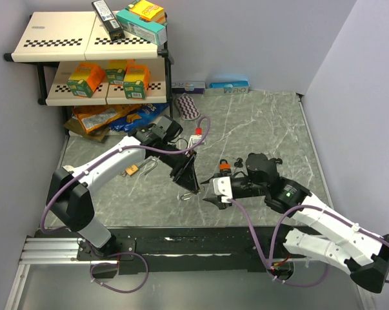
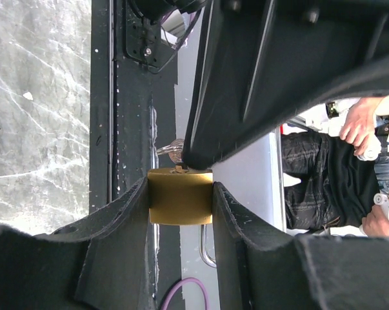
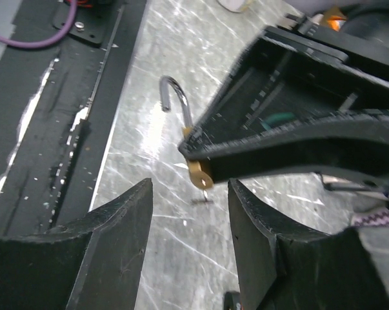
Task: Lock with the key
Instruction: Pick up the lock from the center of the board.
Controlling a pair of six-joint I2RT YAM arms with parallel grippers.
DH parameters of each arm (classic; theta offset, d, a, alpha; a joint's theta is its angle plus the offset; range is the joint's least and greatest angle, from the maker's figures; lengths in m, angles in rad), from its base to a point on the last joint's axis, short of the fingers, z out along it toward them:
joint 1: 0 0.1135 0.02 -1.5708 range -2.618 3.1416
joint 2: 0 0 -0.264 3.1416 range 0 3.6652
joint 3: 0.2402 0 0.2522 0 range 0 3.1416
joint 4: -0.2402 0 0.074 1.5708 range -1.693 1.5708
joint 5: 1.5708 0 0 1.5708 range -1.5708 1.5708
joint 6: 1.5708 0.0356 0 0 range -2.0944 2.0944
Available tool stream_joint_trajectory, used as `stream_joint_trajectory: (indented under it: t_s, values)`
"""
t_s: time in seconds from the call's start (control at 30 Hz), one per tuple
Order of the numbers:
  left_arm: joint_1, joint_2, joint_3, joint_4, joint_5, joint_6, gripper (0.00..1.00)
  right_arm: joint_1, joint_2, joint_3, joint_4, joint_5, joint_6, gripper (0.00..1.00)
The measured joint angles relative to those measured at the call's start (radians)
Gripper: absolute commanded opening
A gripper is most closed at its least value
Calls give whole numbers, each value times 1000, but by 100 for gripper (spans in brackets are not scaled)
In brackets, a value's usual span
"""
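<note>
Padlock (image 2: 179, 197) clamped in left tool (image 1: 190, 186); right tool (image 1: 211, 192) apart nearby; second padlock (image 1: 132, 171) beside left arm (image 1: 110, 161).

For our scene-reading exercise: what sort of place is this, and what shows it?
Probably a robotics lab workcell: left arm and right arm bolted at a marbled table, plain partition walls closing it in, and a shelf of grocery boxes.
</note>
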Motion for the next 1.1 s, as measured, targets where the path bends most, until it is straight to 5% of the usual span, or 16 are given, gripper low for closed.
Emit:
stream_joint_trajectory:
  t_s: [0.67,0.97,1.0,1.03,1.1]
  values:
    - [-18,0,0,-31,37,22,1,79,52,-19,71,38,-22,43]
    - [-19,0,2,-66,48,47,1,90,58,-29,75,68,-60,14]
    - [-19,0,2,-71,50,49,1,94,58,-29,75,72,-67,0]
    - [-19,0,2,-76,50,53,2,98,58,-29,75,75,-72,0]
    - [-21,0,2,-85,51,63,20,103,58,-29,75,80,-79,0]
